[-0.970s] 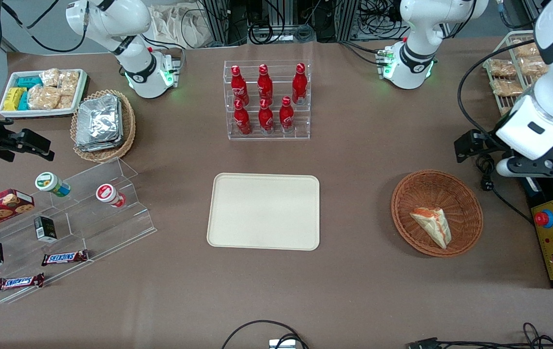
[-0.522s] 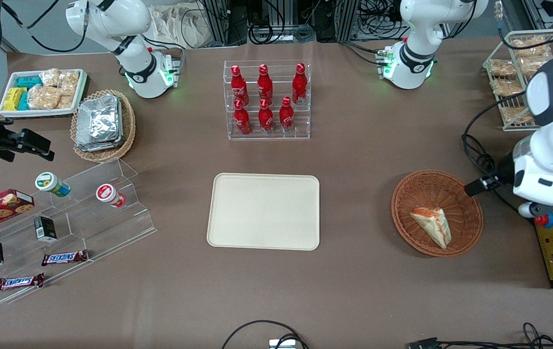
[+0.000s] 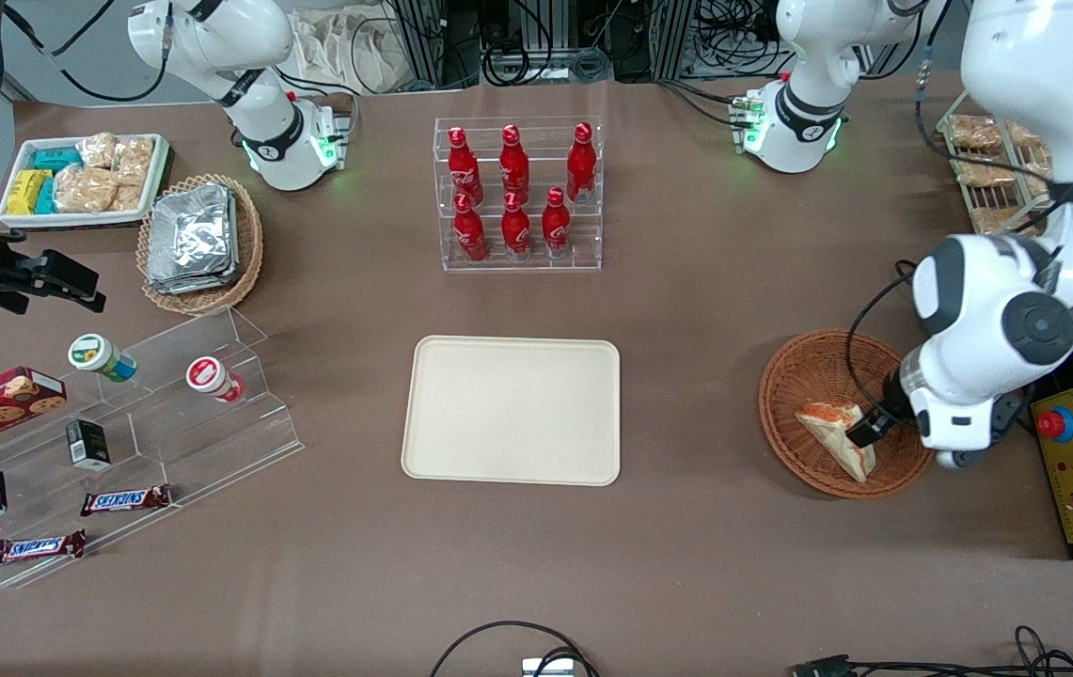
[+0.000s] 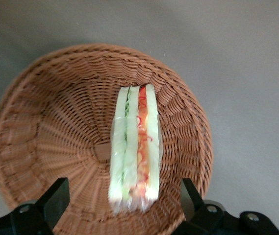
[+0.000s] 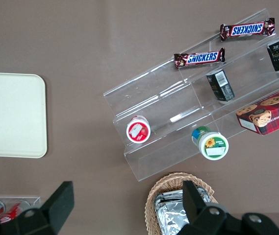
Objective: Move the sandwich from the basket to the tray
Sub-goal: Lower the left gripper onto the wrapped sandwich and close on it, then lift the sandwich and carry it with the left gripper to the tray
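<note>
The left arm's claw (image 4: 122,205) hangs spread wide above the clear-wrapped triangular white-bread sandwich (image 4: 133,152), which lies in the round reddish-brown wicker basket (image 4: 41,122). Best to sink straight down, one finger on each bread face, then close gently. The arm is bent over the basket's rim, with the flat cream rectangular tray (image 3: 512,410) well apart on the brown table (image 3: 705,310).

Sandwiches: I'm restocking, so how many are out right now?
1. The sandwich lies in the basket, with the open tool hovering just above it. The tray holds none.
</note>
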You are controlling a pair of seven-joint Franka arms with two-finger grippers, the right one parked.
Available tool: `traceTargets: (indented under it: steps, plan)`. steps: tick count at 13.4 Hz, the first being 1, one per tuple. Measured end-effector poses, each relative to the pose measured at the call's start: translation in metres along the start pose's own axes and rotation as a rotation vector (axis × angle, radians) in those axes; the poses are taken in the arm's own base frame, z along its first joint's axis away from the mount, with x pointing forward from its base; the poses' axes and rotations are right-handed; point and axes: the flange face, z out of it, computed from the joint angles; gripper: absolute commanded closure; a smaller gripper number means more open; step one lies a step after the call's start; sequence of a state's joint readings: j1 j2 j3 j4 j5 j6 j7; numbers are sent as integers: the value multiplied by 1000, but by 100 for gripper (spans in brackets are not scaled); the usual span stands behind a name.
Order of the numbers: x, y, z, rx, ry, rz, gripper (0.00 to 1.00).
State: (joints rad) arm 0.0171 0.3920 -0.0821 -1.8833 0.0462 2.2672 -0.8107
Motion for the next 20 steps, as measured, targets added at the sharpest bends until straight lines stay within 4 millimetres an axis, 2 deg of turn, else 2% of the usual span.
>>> traceTargets:
  steps: [1,2,5,9,11,13,14,16,19,20]
  plan:
    - [0,1,17,0,-3,2,3]
    - [-1,1,31,0,-5,4,12]
    - [-6,-1,50,-3,-4,8,100]
    - [-5,-1,46,-6,3,11,100]
    - [-4,0,37,-13,11,11,100]
    - [-5,3,7,-8,21,44,100]
    - [-5,6,-17,5,31,83,100]
    - [-10,17,-80,40,27,181,100]
    - [-28,44,-191,73,10,326,100]
    - [-38,53,-217,65,21,372,100]
